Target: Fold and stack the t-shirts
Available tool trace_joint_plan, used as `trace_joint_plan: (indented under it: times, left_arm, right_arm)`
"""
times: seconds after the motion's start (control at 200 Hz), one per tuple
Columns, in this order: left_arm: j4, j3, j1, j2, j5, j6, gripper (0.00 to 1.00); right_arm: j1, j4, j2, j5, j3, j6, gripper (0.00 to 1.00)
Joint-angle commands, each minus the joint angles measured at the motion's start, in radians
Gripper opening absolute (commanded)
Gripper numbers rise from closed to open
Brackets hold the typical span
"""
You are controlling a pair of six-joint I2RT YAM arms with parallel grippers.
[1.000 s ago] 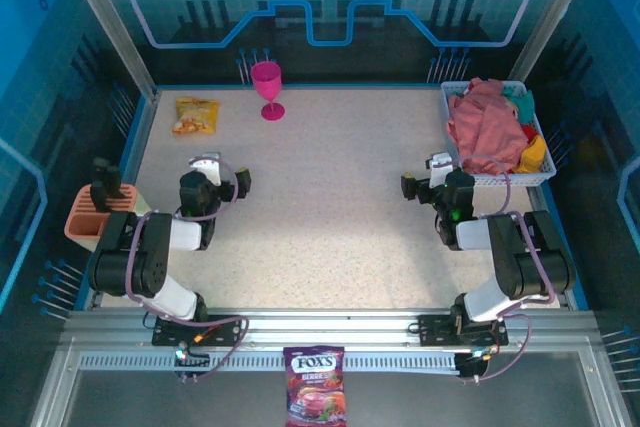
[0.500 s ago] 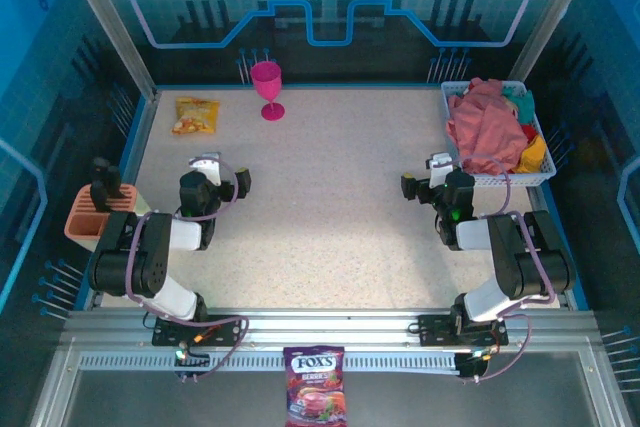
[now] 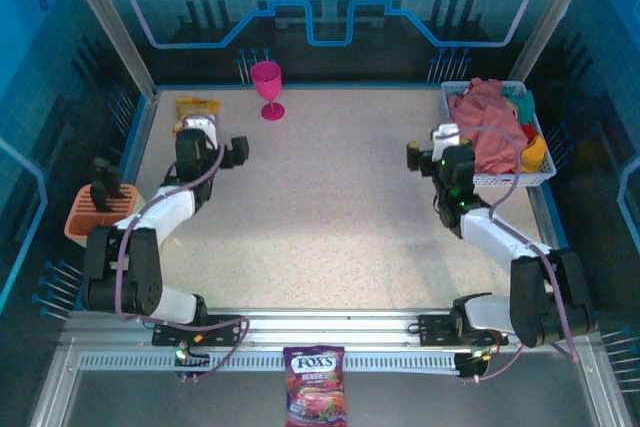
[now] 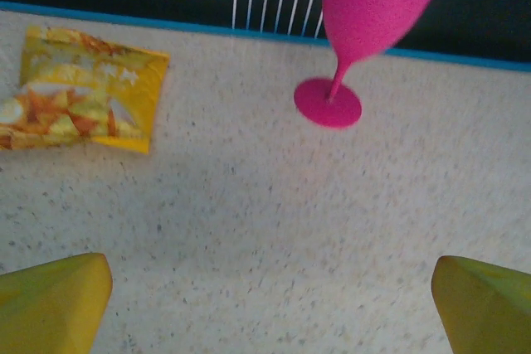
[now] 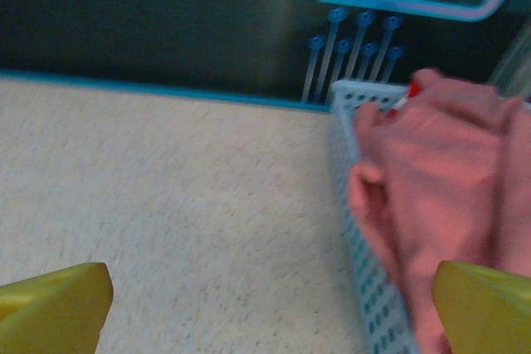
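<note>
Both left fingers and right fingers are spread, empty; pink tee heaped in basket just beside right fingers, so best reach over rim, pinch top layer only.

Both arms have stretched out from their folded pose toward the far side of the table. Left gripper moved forward, now just short of the snack packet. Right gripper moved up, now beside the basket holding the t-shirts.
</note>
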Motion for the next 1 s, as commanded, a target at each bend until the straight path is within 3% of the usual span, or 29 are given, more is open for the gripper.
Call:
trace_joint_plan:
  times: [0.0,0.145,0.23,0.3,0.425,0.51,0.675,0.8,0.996]
  left_arm:
    - [-0.412,0.118,-0.009,-0.085,-0.014,-0.107,0.99]
    - [-0.623,0.244,-0.007,-0.155,0.085,-0.185,0.99]
    - [-0.722,0.314,-0.010,-0.136,0.217,-0.159,0.99]
    - [-0.751,0.326,-0.020,-0.129,0.259,-0.149,0.99]
    - [-0.715,0.283,-0.031,-0.159,0.313,-0.155,0.99]
    - [-0.713,0.278,-0.040,-0.187,0.330,-0.166,0.99]
    - [-0.708,0.265,-0.056,-0.228,0.305,-0.164,0.99]
    - [-0.709,0.268,-0.057,-0.235,0.320,-0.166,0.99]
    - [-0.702,0.265,-0.058,-0.239,0.327,-0.168,0.99]
  right_arm:
    - [-0.019,-0.402,-0.014,0.140,0.192,0.155,1.00]
    - [-0.091,-0.749,0.105,0.063,0.493,0.258,1.00]
    - [-0.146,-0.828,0.193,-0.044,0.611,0.335,1.00]
    - [-0.194,-0.909,0.275,-0.138,0.713,0.390,1.00]
    - [-0.236,-1.081,0.394,-0.061,0.898,0.400,1.00]
    - [-0.258,-1.095,0.420,0.008,0.930,0.389,1.00]
    - [-0.348,-1.086,0.468,-0.024,0.920,0.479,1.00]
    - [-0.356,-1.087,0.545,0.045,0.955,0.461,1.00]
    - [-0.378,-1.038,0.653,0.035,0.981,0.462,0.97]
